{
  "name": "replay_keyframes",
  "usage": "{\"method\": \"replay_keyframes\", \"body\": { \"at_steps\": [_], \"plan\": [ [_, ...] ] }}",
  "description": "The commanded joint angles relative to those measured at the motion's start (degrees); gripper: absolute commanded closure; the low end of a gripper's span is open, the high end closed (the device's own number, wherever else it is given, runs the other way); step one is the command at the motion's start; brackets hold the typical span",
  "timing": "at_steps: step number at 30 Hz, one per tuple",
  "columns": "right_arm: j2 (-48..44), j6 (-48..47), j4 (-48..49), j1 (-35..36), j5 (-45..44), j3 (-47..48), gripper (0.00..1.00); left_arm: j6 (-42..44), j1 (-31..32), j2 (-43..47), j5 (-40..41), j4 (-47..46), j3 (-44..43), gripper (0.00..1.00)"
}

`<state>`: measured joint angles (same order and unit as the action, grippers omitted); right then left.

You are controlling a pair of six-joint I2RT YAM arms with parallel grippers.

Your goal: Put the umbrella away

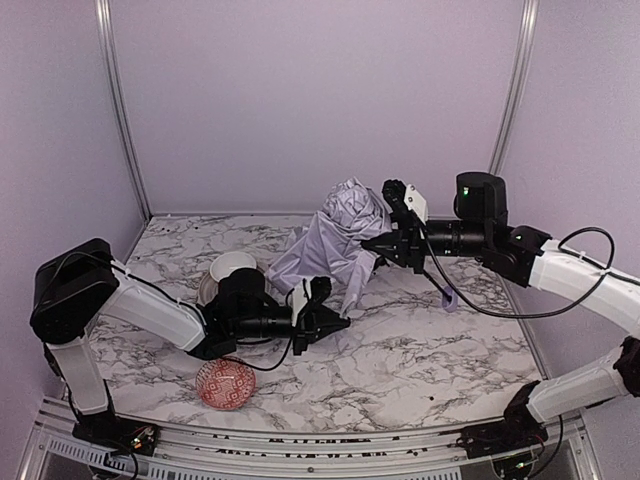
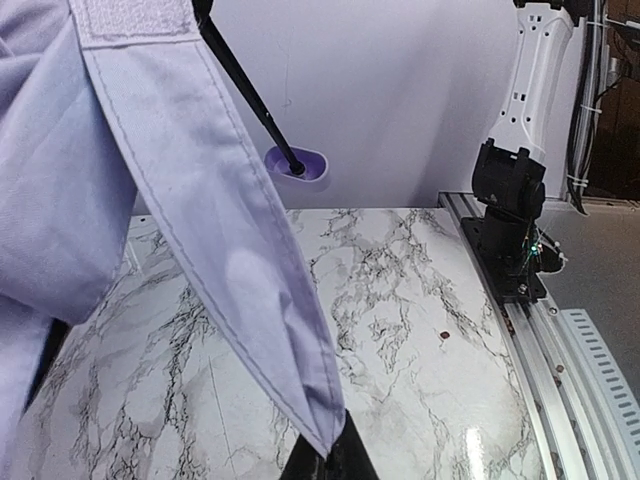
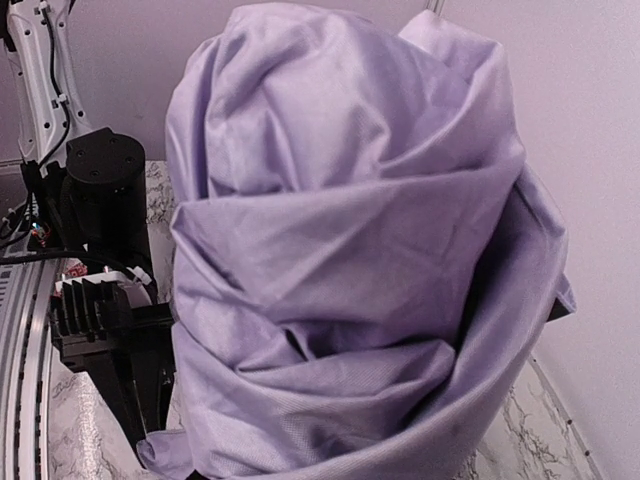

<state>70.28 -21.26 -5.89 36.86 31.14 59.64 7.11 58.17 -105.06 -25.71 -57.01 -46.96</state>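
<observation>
The umbrella (image 1: 335, 238) is a bunched mass of pale lavender fabric held above the back of the marble table (image 1: 430, 350). Its thin black shaft slants down to the right and ends in a small lavender knob handle (image 1: 450, 298). My right gripper (image 1: 385, 246) is pressed into the bundle from the right and shut on it. In the right wrist view the fabric (image 3: 350, 260) hides the fingers. A fabric strap (image 2: 200, 200) runs down from the bundle. My left gripper (image 2: 335, 455) is shut on the strap's tip, low over the table (image 1: 326, 318). The knob handle (image 2: 297, 163) shows behind the strap.
A red patterned bowl (image 1: 226, 384) sits near the front left. A white bowl (image 1: 232, 268) stands behind my left arm. Lavender walls close in the back and sides. A metal rail (image 2: 560, 370) and the right arm's base (image 2: 510, 220) line the table's edge.
</observation>
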Motion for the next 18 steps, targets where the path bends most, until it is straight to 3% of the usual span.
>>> {"method": "replay_keyframes", "body": {
  "at_steps": [1,3,7,10,13,18],
  "plan": [
    [-1.31,-1.31,3.91,-0.80,1.11,0.62,1.00,0.56,0.10,2.82,-4.01,-0.73,2.62,0.51],
    [-1.79,-4.16,3.56,-0.85,5.22,0.50,1.00,1.71,0.10,2.99,-4.18,-0.57,2.45,0.27],
    [-3.69,-8.77,2.68,-0.85,13.61,0.82,1.00,2.43,-1.56,3.41,-2.17,-0.40,1.51,0.12],
    [-4.00,-9.73,2.28,-0.83,16.14,1.97,1.00,1.49,-2.55,2.60,-4.26,-0.23,-1.16,0.12],
    [-3.57,-9.68,2.79,-0.84,14.95,2.51,1.00,0.57,-2.62,0.87,-8.25,0.05,-4.44,0.19],
    [-3.04,-9.53,2.97,-0.83,15.12,3.34,1.00,-0.38,-2.58,-2.07,-7.17,0.24,-6.91,0.18]
  ]
}}
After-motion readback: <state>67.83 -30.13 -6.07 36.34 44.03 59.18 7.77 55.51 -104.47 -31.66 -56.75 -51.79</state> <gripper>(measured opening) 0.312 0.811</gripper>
